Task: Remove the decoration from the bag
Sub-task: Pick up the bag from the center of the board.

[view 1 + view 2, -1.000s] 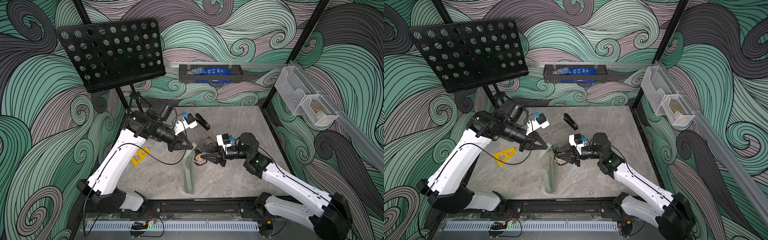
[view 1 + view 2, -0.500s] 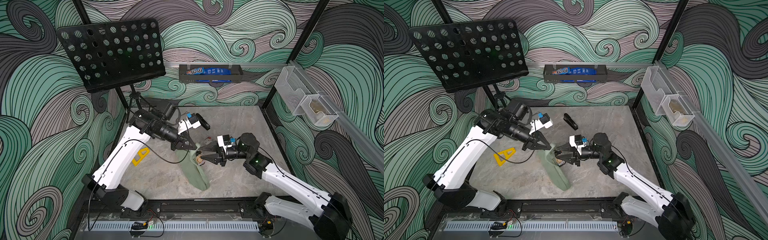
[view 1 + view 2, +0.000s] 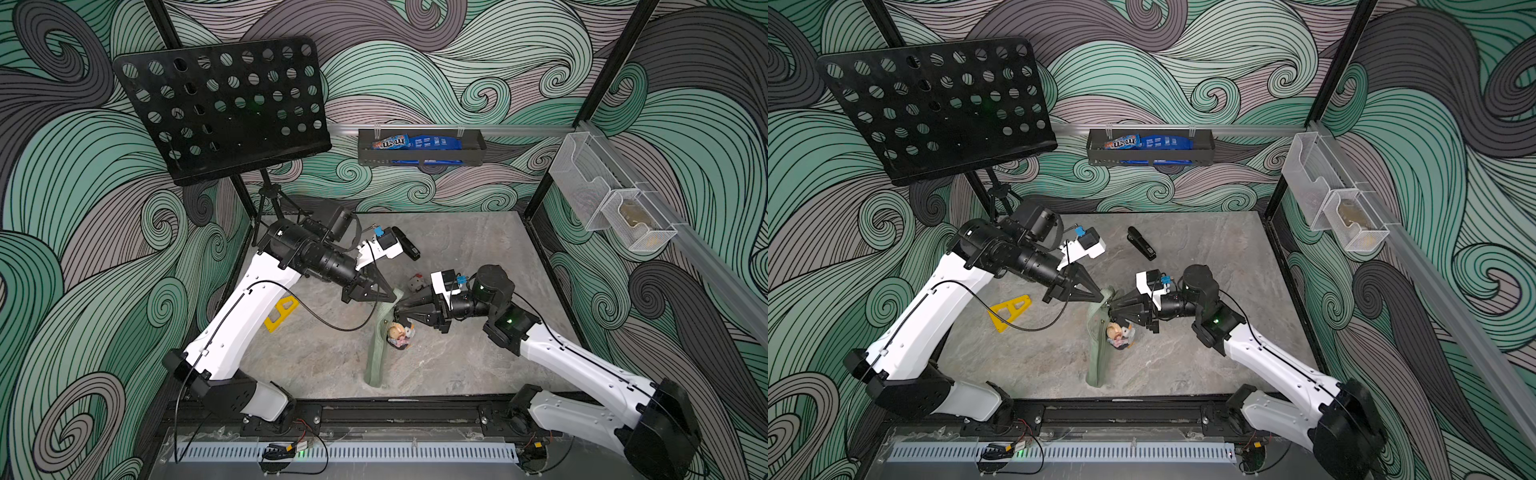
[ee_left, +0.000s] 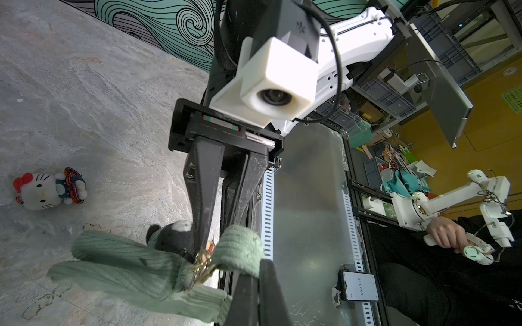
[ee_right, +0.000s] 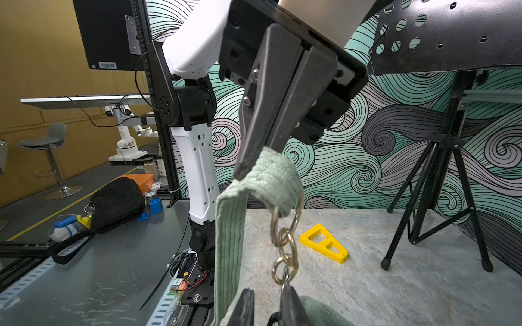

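The sage-green bag (image 3: pixel 376 349) (image 3: pixel 1098 353) hangs down to the table from my left gripper (image 3: pixel 397 296) (image 4: pixel 258 268), which is shut on the fabric loop (image 5: pixel 271 172) at its top end. A gold ring and chain (image 5: pixel 285 240) (image 4: pixel 203 265) hang from that loop. The decoration (image 3: pixel 399 334) (image 3: pixel 1119 334), a small doll figure, dangles beside the bag just below. My right gripper (image 3: pixel 397 309) (image 5: pixel 267 293) meets the chain's lowest ring from the opposite side. Its jaws stand slightly apart, and the clasp hangs between them.
A Hello Kitty plush (image 4: pixel 48 190) (image 3: pixel 415 282) lies behind the right gripper. A black stapler (image 3: pixel 1142 243) sits further back and a yellow triangular piece (image 3: pixel 282 313) to the left. The music stand (image 3: pixel 220 108) and its tripod (image 5: pixel 440 183) fill the back left corner.
The left arm carried the bag's top end slightly rightward; the bag swung right, then back to hang straight. The right gripper's jaws have narrowed at the chain.
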